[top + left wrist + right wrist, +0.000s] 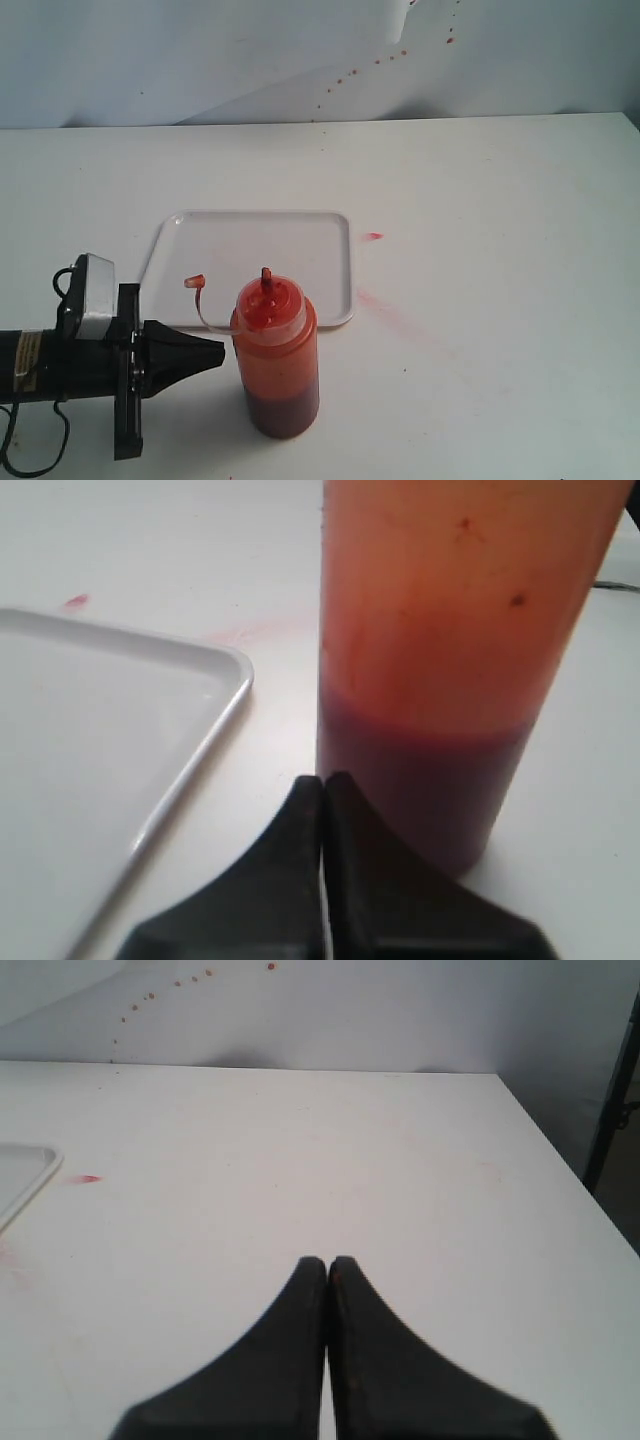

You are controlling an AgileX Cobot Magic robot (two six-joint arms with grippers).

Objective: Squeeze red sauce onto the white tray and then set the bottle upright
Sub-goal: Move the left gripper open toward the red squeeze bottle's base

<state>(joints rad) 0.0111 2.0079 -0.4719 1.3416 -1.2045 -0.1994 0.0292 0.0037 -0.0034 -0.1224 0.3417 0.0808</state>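
Orange-red bottle point(277, 360) upright, white tray point(260, 240) just behind it, tethered cap point(194, 281) over tray. I see left gripper point(217, 352) pinched empty, tip just beside bottle; right gripper point(327, 1265) closed too. Red fleck point(374, 236) beyond bottle.

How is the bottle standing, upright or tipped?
Upright: the bottle rests on its dark base, nozzle up, just outside the white tray.

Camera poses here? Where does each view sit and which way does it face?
Exterior: raised, facing the wall across the table; sees bottle, tray, left gripper and arm.
Left wrist: behind the shut left gripper, facing the bottle close up, tray corner beside.
Right wrist: behind the shut right gripper, facing table and wall.
Shared: all three show the tray.
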